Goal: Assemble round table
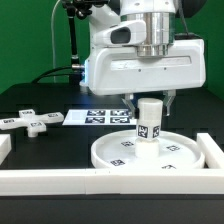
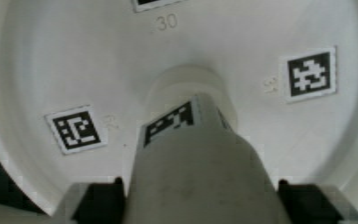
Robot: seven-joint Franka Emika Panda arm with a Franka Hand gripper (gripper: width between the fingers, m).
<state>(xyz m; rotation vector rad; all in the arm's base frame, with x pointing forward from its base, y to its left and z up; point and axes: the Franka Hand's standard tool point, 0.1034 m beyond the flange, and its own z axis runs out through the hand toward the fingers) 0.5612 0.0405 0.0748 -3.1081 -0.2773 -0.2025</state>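
The large white disc (image 1: 118, 153) lies flat on the black table, with square tags on its face (image 2: 73, 130). The short cylinder leg (image 1: 149, 121) stands upright at its middle. My gripper (image 1: 149, 101) comes down from straight above and is shut on the leg's upper part. In the wrist view the leg (image 2: 197, 150) fills the space between the two black fingers (image 2: 101, 196), which press on its sides. The disc (image 2: 87, 60) spreads out below it. The smaller cross-shaped piece (image 1: 30, 121) lies loose on the table at the exterior view's left.
The marker board (image 1: 100, 117) lies flat behind the disc. A long white border bar (image 1: 70, 181) runs along the front, and another (image 1: 214, 150) stands at the exterior view's right, close to the disc's rim. The arm's white body hangs over the middle.
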